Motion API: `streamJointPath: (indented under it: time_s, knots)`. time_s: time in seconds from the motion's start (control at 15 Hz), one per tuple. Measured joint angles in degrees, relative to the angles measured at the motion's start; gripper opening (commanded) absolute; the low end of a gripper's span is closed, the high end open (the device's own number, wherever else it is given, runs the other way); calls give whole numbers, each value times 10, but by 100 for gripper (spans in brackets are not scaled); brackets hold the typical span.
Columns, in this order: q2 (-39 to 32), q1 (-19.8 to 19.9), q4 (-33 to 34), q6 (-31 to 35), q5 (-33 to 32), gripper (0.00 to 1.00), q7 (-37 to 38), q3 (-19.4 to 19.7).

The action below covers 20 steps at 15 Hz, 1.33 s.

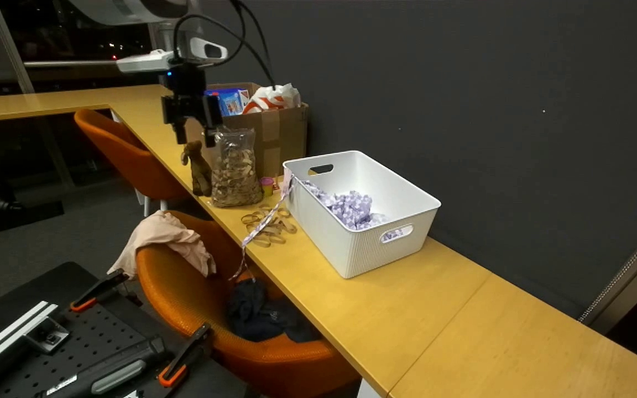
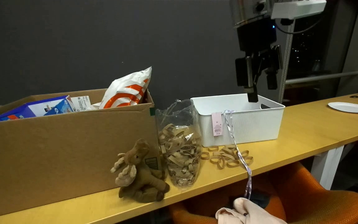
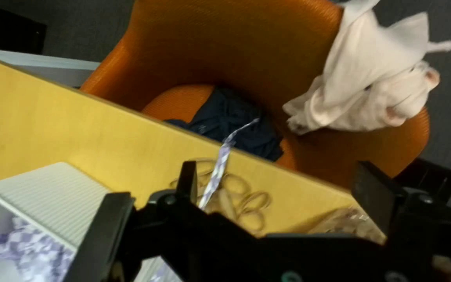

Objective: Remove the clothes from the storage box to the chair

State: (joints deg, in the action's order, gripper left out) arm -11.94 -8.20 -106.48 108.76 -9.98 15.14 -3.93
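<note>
The white storage box (image 1: 318, 235) stands on the wooden table; it also shows in an exterior view (image 2: 255, 127). Purple-and-white checked cloth (image 1: 351, 210) lies inside it, also in the wrist view (image 3: 33, 250). A strap of that pattern (image 2: 239, 152) hangs over the box rim and past the table edge, beside a pink tag (image 2: 217, 124). The orange chair (image 1: 172, 298) bears a pale pink garment (image 3: 366, 78) over its back and dark navy cloth (image 3: 241, 121) on its seat. My gripper (image 3: 279, 172) is open and empty, above the table; both exterior views show it raised (image 1: 194, 138) (image 2: 262, 91).
A clear bag of tan bands (image 1: 235, 177), loose bands (image 2: 228, 157) and a plush moose (image 2: 143, 174) are near the box. A full cardboard carton (image 2: 67, 155) stands by the wall. A white plate (image 2: 351, 107) lies farther along. A second orange chair (image 1: 125, 155) stands behind.
</note>
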Motion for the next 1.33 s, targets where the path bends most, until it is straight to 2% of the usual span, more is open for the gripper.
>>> streamJointPath:
  time_s: [0.4, 0.73, 1.0, 1.33]
  knots:
    - [-23, 99, 75, 142, 3, 100, -29, 74]
    - [-133, 156, 209, 210, 15, 100, -44, 101]
    - [-255, 176, 302, 236, 26, 100, -44, 108]
    - [-376, 183, 378, 268, 44, 100, -46, 108]
